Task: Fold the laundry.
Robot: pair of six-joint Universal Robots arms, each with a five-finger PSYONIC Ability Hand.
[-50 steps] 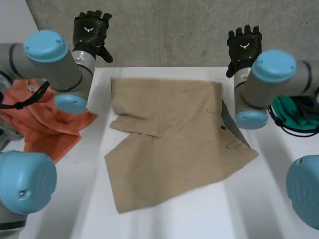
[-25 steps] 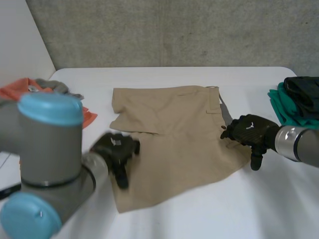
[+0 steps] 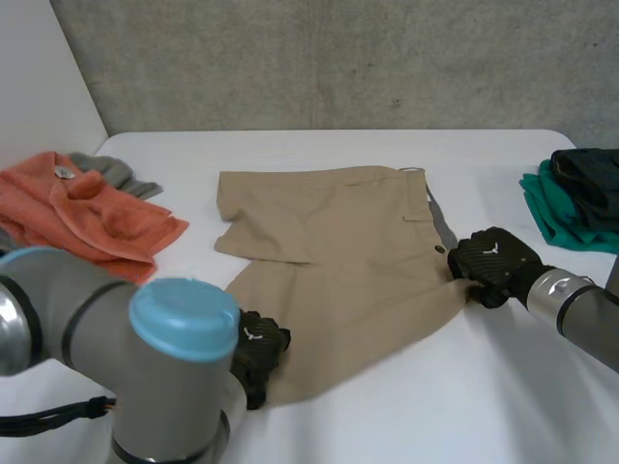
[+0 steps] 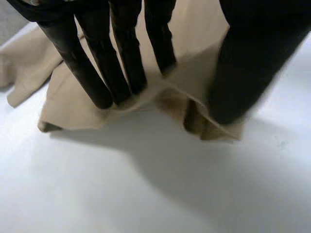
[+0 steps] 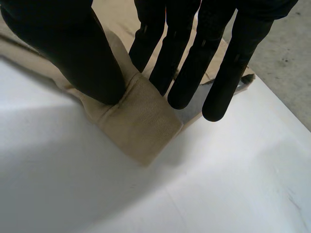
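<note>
a white table (image 3: 387, 425) runs back to a grey concrete wall (image 3: 338, 58), and in the middle of it we see a pair of beige cloth shorts (image 3: 338, 251) spread out, waistband at the right side and legs pointing left. the left hand (image 3: 259, 353) is down at the near left corner of the shorts, on the hem of the nearer leg. in the left wrist view its straight fingers (image 4: 83, 73) press into the cloth while the thumb (image 4: 248, 63) stands opposite, and the hem is bunched up and nipped between them. the right hand (image 3: 493, 261) sits at the right edge, on the near end of the waistband. in the right wrist view its thumb (image 5: 68, 48) bears on a turned-up fold of waistband with the fingers (image 5: 190, 73) on the other side, so the fold is clamped between them. at the table's left side lies a crumpled orange towel (image 3: 87, 217) with a grey knitted cloth (image 3: 121, 174) just behind it. at the right side we see a green folded cloth (image 3: 551, 213) with a dark garment (image 3: 590, 179) lying on it, well apart from the shorts.
</note>
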